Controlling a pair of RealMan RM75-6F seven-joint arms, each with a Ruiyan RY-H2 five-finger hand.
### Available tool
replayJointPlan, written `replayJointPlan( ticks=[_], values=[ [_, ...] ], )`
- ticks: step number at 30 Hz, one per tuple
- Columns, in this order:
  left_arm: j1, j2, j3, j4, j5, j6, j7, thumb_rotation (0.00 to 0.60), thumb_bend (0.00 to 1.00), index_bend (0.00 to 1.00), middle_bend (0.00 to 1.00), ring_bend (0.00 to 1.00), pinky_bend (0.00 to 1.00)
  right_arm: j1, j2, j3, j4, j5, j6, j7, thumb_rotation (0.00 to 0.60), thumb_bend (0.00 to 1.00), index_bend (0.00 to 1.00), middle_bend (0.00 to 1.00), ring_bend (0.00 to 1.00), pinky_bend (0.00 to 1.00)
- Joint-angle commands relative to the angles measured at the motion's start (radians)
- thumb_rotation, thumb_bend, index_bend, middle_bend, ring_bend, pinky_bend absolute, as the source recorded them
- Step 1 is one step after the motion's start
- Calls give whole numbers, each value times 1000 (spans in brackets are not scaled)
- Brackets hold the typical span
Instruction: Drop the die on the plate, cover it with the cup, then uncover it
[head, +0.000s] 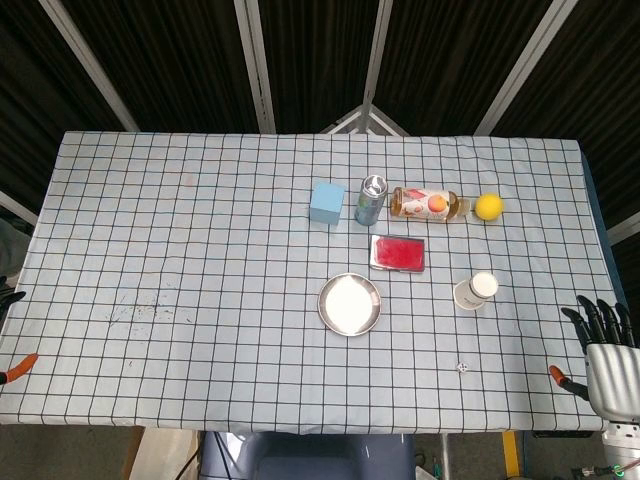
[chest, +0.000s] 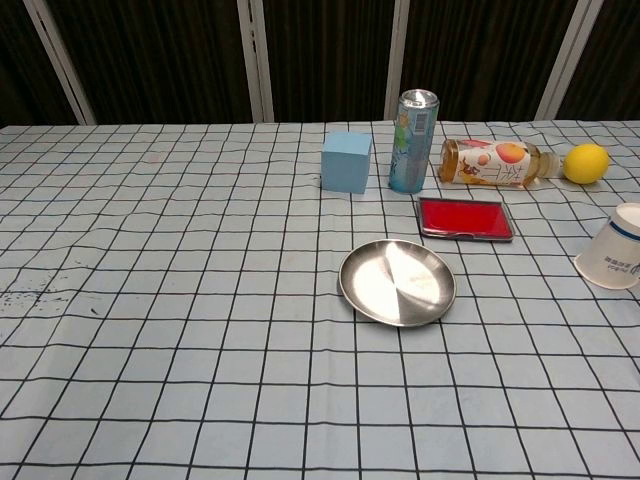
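Observation:
A round metal plate (head: 349, 304) (chest: 397, 282) sits near the table's middle with nothing on it. To its right a white paper cup (head: 476, 291) (chest: 612, 260) stands upside down. A tiny pale die (head: 462, 367) rests on the cloth in front of the cup; the chest view does not show it. My right hand (head: 605, 350) hovers at the table's right front corner, fingers spread and holding nothing, well right of the die. Of my left hand (head: 10, 330) only a dark fingertip and an orange thumb tip show at the left edge, apart from each other.
Behind the plate lies a flat red case (head: 398, 253) (chest: 465, 218). Along the back stand a light blue cube (head: 327, 202) (chest: 346, 162) and a drink can (head: 370, 200) (chest: 413, 140), with a bottle (head: 430, 205) (chest: 495, 163) on its side and a lemon (head: 488, 206) (chest: 586, 163).

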Motion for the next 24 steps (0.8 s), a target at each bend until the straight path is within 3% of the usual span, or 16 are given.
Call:
replayJointPlan(
  ticks=[1,24],
  values=[
    [0,0,1,-2,2,0,2,600,294,155,0,0,23,-2,1,1,0,0,4,3,600,82,225,125,71,0],
    [4,-1,12,-11,26,10,20,600,293,155,0,0,24,2,11,-21,-10,-17,-22,28,600,82,227,126,71,0]
  ],
)
